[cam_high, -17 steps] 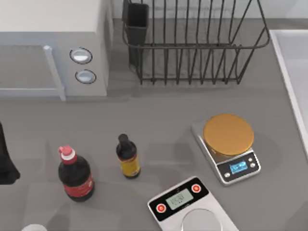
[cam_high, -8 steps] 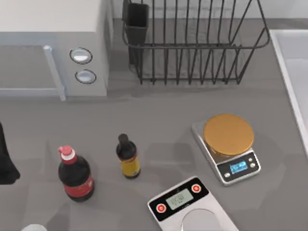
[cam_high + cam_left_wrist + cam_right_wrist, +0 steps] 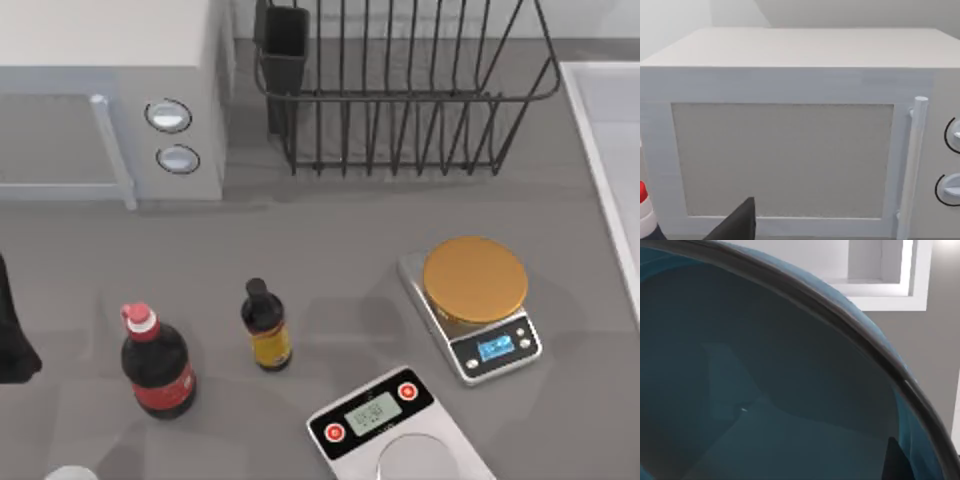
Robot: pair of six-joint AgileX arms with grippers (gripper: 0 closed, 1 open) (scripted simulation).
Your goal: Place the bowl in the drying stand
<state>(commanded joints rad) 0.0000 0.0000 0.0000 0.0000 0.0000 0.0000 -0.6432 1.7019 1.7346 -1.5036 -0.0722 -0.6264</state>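
Observation:
A blue bowl (image 3: 765, 390) sits very close to the camera in the right wrist view, hollow side facing it, with a dark rim curving across. One dark fingertip (image 3: 895, 462) of my right gripper lies against the bowl's inner wall near the rim, so the gripper is shut on the bowl. The drying stand (image 3: 400, 95), a black wire rack with a dark utensil cup (image 3: 284, 45) at its left corner, stands at the back of the table. My left arm (image 3: 12, 345) is parked at the left edge, facing the microwave.
A white microwave (image 3: 110, 100) stands at the back left. A red-capped dark bottle (image 3: 156, 365) and a small brown bottle (image 3: 265, 325) stand in front. One scale with a gold plate (image 3: 475, 300) and another scale (image 3: 385, 425) lie front right. A white basin edge (image 3: 605, 150) runs along the right.

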